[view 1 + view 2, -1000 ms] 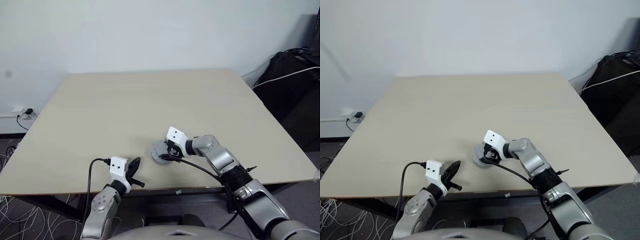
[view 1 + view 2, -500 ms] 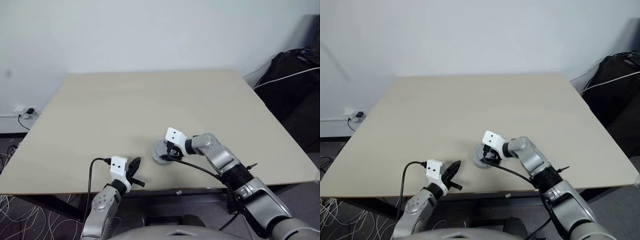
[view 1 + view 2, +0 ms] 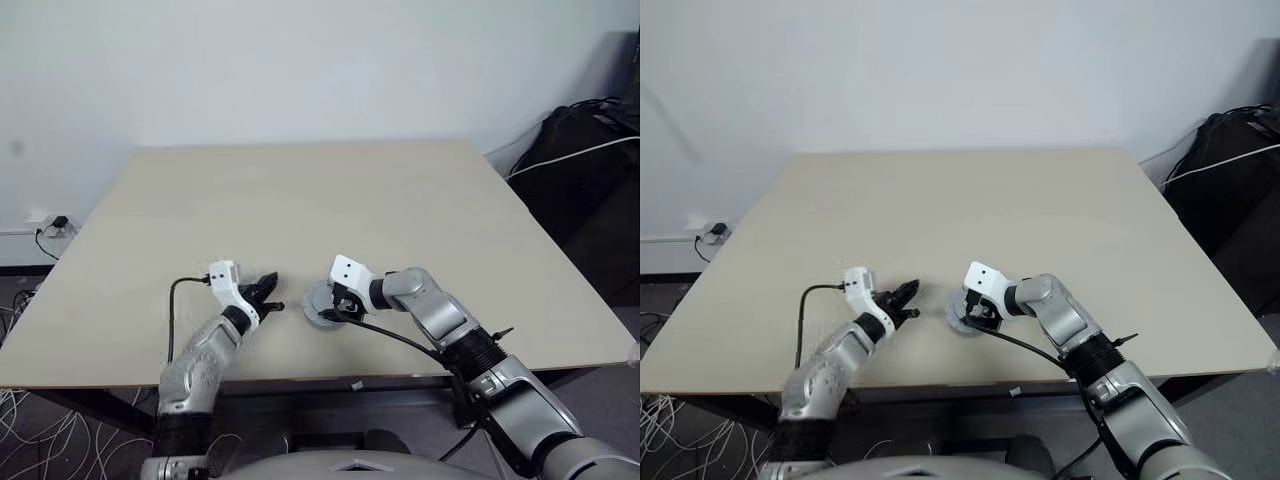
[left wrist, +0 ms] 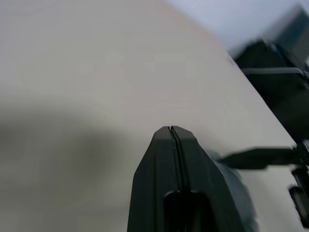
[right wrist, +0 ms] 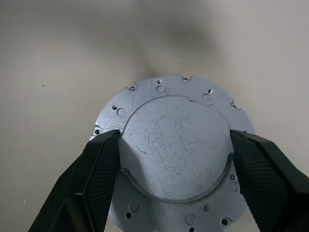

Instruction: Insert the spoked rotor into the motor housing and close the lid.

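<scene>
The lid [image 5: 174,121], a dull grey disc with a smooth raised round centre, lies flat on the beige table [image 3: 300,200] near its front edge. My right gripper [image 5: 175,139] comes down on it, one finger pressed against each side of the raised centre. In the left eye view the lid [image 3: 316,299] shows just left of that gripper [image 3: 338,305]. My left gripper [image 3: 270,293] is shut and empty, pointing at the lid from a short way to its left; its fingers [image 4: 164,159] meet in a thin seam. The spoked rotor and the motor housing are out of view.
The table's front edge [image 3: 300,378] runs close behind both hands. Dark bags and cables [image 3: 590,150] stand off the table's right side. A wall socket with a plug [image 3: 50,226] is low on the left.
My left arm has come forward and up from the table's front edge to over the table, close to the lid, rolling its wrist. The right gripper and the lid have stayed put.
</scene>
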Robot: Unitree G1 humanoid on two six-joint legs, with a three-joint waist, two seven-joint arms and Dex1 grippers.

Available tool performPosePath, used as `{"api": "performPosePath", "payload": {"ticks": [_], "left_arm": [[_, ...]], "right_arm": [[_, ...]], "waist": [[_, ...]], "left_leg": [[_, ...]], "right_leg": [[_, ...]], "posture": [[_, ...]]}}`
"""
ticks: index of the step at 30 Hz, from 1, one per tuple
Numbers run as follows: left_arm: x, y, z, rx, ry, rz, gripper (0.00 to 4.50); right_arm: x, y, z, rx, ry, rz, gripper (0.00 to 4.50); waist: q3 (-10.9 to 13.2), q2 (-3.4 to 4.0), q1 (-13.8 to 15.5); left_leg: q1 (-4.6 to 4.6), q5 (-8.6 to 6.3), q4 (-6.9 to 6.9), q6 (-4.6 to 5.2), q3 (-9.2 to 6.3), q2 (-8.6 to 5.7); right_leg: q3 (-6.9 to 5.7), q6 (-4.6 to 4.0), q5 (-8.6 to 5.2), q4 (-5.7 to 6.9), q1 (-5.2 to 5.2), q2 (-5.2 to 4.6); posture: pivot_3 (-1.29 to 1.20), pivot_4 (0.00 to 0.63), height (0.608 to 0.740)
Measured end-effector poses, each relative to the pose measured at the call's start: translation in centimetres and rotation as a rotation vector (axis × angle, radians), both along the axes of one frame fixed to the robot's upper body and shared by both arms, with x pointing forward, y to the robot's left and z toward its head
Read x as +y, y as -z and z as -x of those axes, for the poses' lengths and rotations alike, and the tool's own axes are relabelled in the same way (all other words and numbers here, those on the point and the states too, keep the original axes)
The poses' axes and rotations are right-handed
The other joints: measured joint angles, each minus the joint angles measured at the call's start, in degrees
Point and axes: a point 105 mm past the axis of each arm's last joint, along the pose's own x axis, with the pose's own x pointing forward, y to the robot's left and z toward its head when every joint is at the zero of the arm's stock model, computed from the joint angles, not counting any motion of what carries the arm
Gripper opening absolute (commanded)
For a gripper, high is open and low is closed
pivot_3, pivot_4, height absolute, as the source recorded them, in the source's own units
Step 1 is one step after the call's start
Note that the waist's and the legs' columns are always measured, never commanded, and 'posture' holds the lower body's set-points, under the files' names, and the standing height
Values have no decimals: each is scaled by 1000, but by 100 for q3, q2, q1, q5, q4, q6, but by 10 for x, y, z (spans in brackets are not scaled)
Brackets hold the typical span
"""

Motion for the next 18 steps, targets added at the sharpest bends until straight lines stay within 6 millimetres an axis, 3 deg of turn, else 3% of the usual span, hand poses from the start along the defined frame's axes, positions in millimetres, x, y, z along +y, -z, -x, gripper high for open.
{"api": "performPosePath", "payload": {"ticks": [6, 18], "left_arm": [[-25, 6, 5, 166, 172, 61, 0], [-30, 20, 7, 297, 202, 11, 0]], "right_arm": [[2, 0, 1, 1, 0, -7, 3265], [1, 0, 1, 1, 14, -11, 3265]], "waist": [[-1, 0, -44], [-1, 0, -38]], "left_leg": [[2, 2, -1, -4, -8, 1], [1, 4, -1, -8, -12, 1]], "right_leg": [[3, 3, 2, 1, -1, 8], [5, 2, 2, 0, 1, 5]], "posture": [[0, 0, 740], [0, 0, 740]]}}
